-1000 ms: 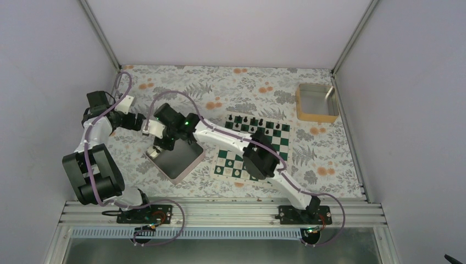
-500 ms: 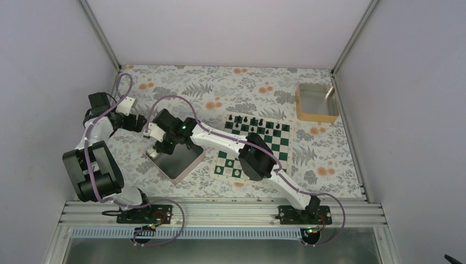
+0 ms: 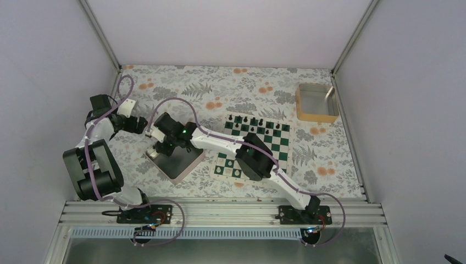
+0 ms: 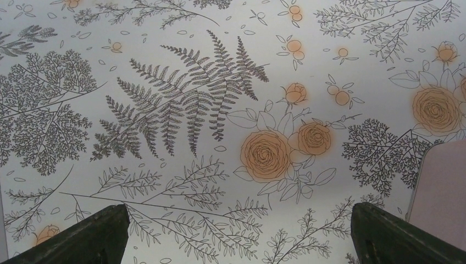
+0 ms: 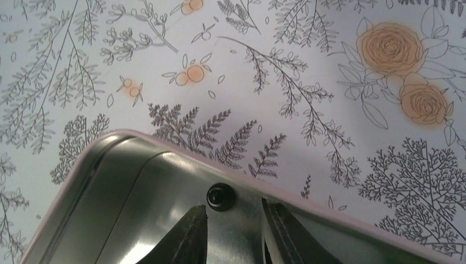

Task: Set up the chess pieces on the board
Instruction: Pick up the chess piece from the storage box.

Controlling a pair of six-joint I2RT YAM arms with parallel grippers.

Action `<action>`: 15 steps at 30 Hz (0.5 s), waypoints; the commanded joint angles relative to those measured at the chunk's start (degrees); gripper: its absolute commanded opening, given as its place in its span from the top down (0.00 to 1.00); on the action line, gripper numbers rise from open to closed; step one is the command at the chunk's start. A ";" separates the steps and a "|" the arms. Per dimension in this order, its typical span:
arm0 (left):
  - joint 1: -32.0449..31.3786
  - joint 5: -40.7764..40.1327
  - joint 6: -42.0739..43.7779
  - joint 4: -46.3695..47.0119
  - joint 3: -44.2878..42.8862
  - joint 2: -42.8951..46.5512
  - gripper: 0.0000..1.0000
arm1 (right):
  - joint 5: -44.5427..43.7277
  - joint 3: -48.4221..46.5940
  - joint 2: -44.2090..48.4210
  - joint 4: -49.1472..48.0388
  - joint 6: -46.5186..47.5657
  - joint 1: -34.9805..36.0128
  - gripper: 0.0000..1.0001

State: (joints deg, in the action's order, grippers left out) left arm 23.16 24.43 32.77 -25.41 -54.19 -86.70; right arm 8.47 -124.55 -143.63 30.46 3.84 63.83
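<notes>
Now, the floral tablecloth [image 3: 220,93] covered the whole floor of the cell. The board [image 3: 276,142] lay right of centre, with a row of black chess pieces [image 3: 254,121] along its far edge. Left of it sat the metal tray [image 3: 178,165], and the right gripper [image 5: 233,209] was down inside one corner of it, jaws parted a little and empty. The left gripper [image 4: 236,231] hovered over bare cloth beside the tray, spread wide and holding nothing. This pick looked fiddly: centre the fingers on the piece, sink low, and close gently so it would not skid on the shiny metal. One tiny black piece [image 5: 220,197] sat just beyond the fingertips, close to the tray wall and nearer the left-hand finger.
</notes>
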 commanded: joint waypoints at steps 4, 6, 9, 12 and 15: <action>0.57 0.98 0.61 1.22 0.79 -0.45 0.00 | -1.91 0.87 0.01 -5.40 -2.48 1.81 0.71; 0.65 0.98 0.75 1.24 0.91 -0.72 0.00 | -1.95 -0.20 -1.04 -4.82 -2.54 1.98 0.72; 0.80 1.05 0.93 1.27 0.93 -0.67 0.00 | -2.18 0.10 -1.09 -5.07 -3.21 2.08 0.72; 0.92 1.25 0.98 1.32 0.86 -0.97 0.00 | -2.71 1.52 -0.43 -6.30 -3.64 2.30 0.73; 1.01 1.45 1.06 1.33 0.87 -1.25 0.00 | -3.36 1.33 -0.83 -6.37 -3.83 2.42 0.73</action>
State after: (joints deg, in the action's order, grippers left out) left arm 23.64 24.47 32.84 -25.32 -54.04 -87.11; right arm 6.76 -123.70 -143.65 26.24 1.54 65.63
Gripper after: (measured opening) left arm 0.999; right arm 0.275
